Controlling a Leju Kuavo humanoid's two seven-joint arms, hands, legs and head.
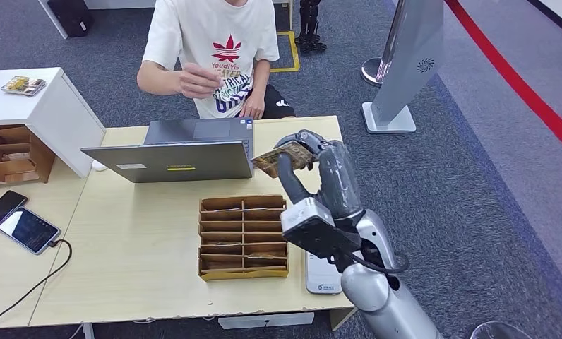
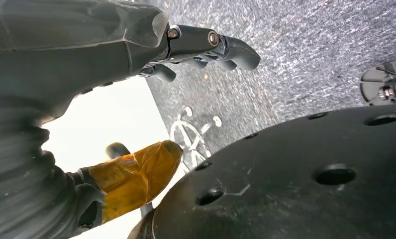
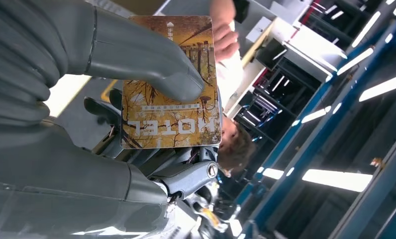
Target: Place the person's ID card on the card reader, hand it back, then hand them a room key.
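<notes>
My right hand (image 1: 326, 176) is raised over the table's (image 1: 137, 268) right side, beside the open laptop (image 1: 169, 161). It pinches a yellow-brown room key card (image 1: 284, 157) marked HOTEL. In the right wrist view the thumb (image 3: 146, 57) presses across the key card (image 3: 176, 99), with the darker fingers behind it. The person (image 1: 214, 42) sits behind the laptop, one hand (image 1: 197, 80) lifted at chest height. A white card reader (image 1: 322, 277) lies at the table's front right, below my forearm. My left hand (image 2: 111, 55) hangs over the grey carpet, fingers apart, holding nothing.
A brown cardboard slot box (image 1: 243, 236) with cards stands mid-table, left of my arm. Two phones (image 1: 25, 229) lie at the left with a cable. A white cabinet (image 1: 49, 109) and wooden organizer (image 1: 10, 157) stand far left. A silver floor stand (image 1: 405, 78) is off to the right.
</notes>
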